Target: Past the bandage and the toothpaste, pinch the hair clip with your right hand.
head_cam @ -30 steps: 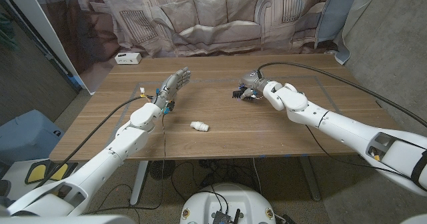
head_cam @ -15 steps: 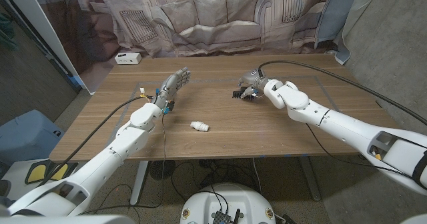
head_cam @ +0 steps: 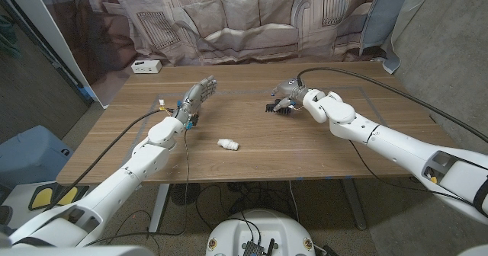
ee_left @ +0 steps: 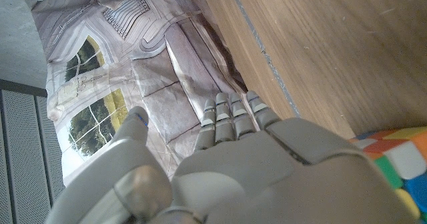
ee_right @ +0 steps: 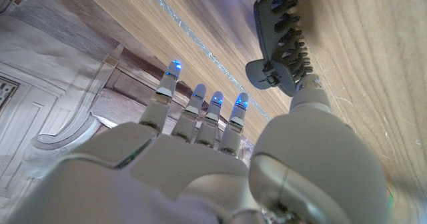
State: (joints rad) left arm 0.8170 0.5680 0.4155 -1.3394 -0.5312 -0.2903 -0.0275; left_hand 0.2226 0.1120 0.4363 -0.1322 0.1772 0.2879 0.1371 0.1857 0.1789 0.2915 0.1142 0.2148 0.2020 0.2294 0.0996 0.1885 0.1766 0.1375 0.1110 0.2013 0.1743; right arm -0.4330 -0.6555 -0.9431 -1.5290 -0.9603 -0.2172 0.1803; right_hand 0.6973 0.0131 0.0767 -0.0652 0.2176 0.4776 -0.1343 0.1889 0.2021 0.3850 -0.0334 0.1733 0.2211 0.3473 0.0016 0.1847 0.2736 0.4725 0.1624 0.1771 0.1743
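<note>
The black claw hair clip [head_cam: 274, 107] lies on the wooden table [head_cam: 305, 153] right of its middle. My right hand [head_cam: 296, 97] is directly beside it, on the side away from my left arm. In the right wrist view the clip [ee_right: 279, 37] lies on the wood with my thumb tip [ee_right: 308, 101] touching its hinge end, while the other fingers [ee_right: 200, 114] reach straight past it. I cannot see the clip lifted or squeezed. My left hand [head_cam: 197, 97] stands on the left with fingers stretched out and holds nothing.
A small white roll [head_cam: 228, 144] lies near the table's middle, closer to me than the clip. A colourful cube [head_cam: 189, 120] [ee_left: 393, 164] sits by my left wrist. A white box [head_cam: 145, 66] stands at the far left corner. A draped cloth hangs behind the table.
My right hand has shifted slightly to the right beside the clip. The clip and my left arm have not moved.
</note>
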